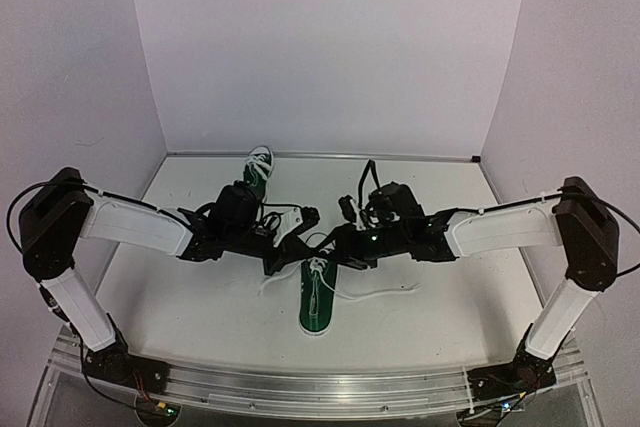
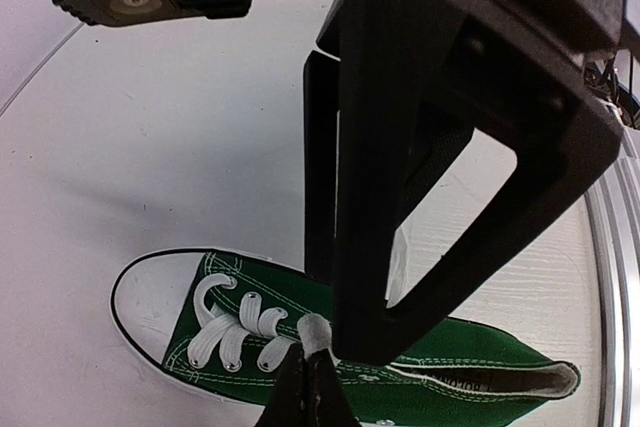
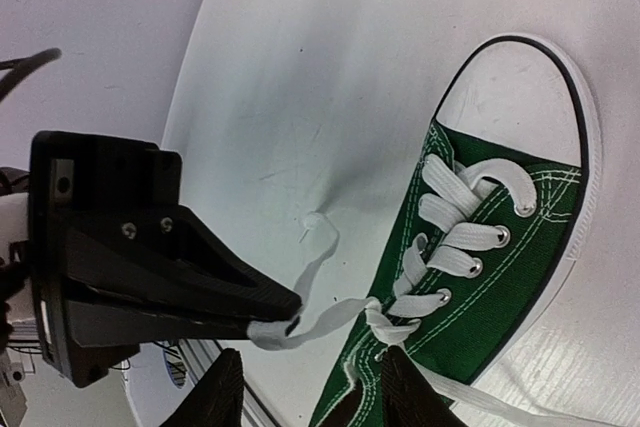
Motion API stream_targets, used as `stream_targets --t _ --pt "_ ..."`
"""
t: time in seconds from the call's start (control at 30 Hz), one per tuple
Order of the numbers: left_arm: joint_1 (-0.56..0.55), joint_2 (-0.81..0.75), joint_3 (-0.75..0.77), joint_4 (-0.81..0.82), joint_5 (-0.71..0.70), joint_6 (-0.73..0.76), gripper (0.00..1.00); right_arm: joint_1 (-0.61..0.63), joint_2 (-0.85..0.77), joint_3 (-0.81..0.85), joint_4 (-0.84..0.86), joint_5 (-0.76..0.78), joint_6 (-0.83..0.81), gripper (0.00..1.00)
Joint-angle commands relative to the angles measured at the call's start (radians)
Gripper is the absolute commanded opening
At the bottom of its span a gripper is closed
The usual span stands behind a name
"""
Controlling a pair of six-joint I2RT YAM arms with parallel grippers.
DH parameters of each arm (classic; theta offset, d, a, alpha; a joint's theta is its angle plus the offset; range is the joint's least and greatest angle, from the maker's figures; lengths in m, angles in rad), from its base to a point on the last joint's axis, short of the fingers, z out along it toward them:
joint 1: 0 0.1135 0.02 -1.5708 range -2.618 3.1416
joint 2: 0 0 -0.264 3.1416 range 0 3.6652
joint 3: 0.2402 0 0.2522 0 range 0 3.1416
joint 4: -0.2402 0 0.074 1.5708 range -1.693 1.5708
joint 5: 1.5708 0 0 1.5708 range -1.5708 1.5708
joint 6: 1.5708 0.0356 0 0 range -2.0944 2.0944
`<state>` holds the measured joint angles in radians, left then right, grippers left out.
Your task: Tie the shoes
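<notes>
**Item 1, near shoe**: green canvas with a white toe cap. It lies sole down at mid-counter, directly under the two meeting claws, heel end nearer the arm bases. The eyelets are laced and the ends are loose.

**Item 2, far shoe**: matching green. It sits at the back of the counter, left of centre and close to the rear wall, well apart from both claws.

**Item 3, lace**: white and flat. One strand is drawn out sideways from the near shoe's upper eyelets. Another trails on the counter to the shoe's right.

**Item 4, left claw**: fully closed, pinching the drawn-out strand just above the shoe.

**Item 5, right claw**: about half open, with its fingers apart on either side of the near shoe's upper lacing. Contact with the lace cannot be told.
</notes>
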<state>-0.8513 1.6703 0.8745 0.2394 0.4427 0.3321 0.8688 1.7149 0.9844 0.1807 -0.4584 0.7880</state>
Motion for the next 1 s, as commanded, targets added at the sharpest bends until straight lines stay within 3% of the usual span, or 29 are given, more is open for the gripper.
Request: stream_targets --t 0.0,0.23,0.43,0.67,0.73,0.87,0.97 --pt "-0.012 0.018 0.027 0.032 0.0 0.008 0.0 -0.002 0.005 0.021 0.072 -0.029 0.021 0.42" --pt "-0.017 0.022 0.032 0.034 -0.008 0.015 0.0 -0.004 0.018 0.02 0.077 -0.028 0.032 0.32" --pt "-0.018 0.017 0.032 0.036 -0.009 0.017 0.0 -0.007 0.034 0.018 0.077 -0.025 0.041 0.31" --pt "-0.02 0.014 0.035 0.038 -0.017 0.012 0.0 -0.008 0.048 0.022 0.077 -0.034 0.038 0.03" --pt "-0.02 0.011 0.033 0.031 -0.025 0.012 0.03 -0.01 0.043 0.017 0.077 -0.033 0.037 0.0" --pt "-0.02 0.003 0.024 -0.019 -0.065 0.022 0.18 -0.016 0.021 0.002 0.077 -0.022 0.037 0.0" --pt "-0.017 0.002 0.018 -0.047 -0.082 0.029 0.22 -0.02 0.006 -0.005 0.077 -0.02 0.036 0.0"
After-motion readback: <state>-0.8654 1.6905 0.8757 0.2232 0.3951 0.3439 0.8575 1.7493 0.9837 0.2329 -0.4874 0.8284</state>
